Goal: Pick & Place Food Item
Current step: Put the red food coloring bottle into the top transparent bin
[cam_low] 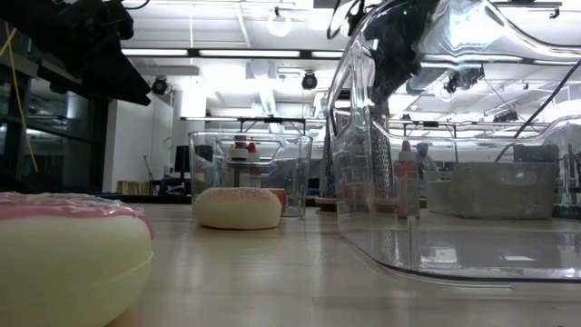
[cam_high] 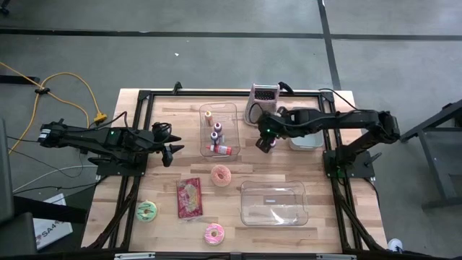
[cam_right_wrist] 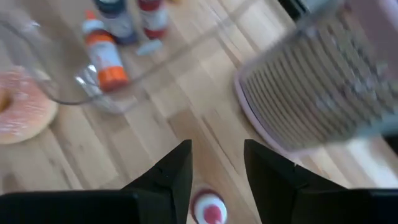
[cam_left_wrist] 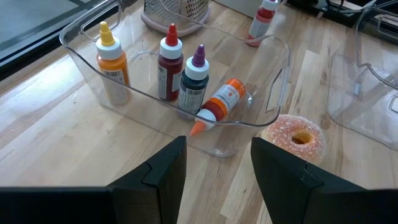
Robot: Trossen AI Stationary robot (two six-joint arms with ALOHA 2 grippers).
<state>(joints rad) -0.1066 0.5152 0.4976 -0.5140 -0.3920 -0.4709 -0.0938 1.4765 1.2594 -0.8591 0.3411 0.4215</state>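
Note:
A sugared donut (cam_high: 221, 175) lies flat on the table between the bottle bin (cam_high: 219, 130) and an empty clear bin (cam_high: 274, 204); it also shows in the left wrist view (cam_left_wrist: 293, 134). A pink donut (cam_high: 214, 233) and a green donut (cam_high: 146, 211) lie near the front edge, with a red packet (cam_high: 190, 197) between them. My left gripper (cam_high: 173, 150) hovers open to the left of the bottle bin, empty. My right gripper (cam_right_wrist: 216, 146) hangs open over the table beside the grater, above a small red-capped bottle (cam_right_wrist: 208, 208), holding nothing.
The bottle bin (cam_left_wrist: 186, 118) holds several sauce bottles, one lying on its side. A metal grater (cam_high: 264, 94) stands at the far edge, and another clear container (cam_high: 307, 139) sits under the right arm. Bare wood shows between the donuts and the bins.

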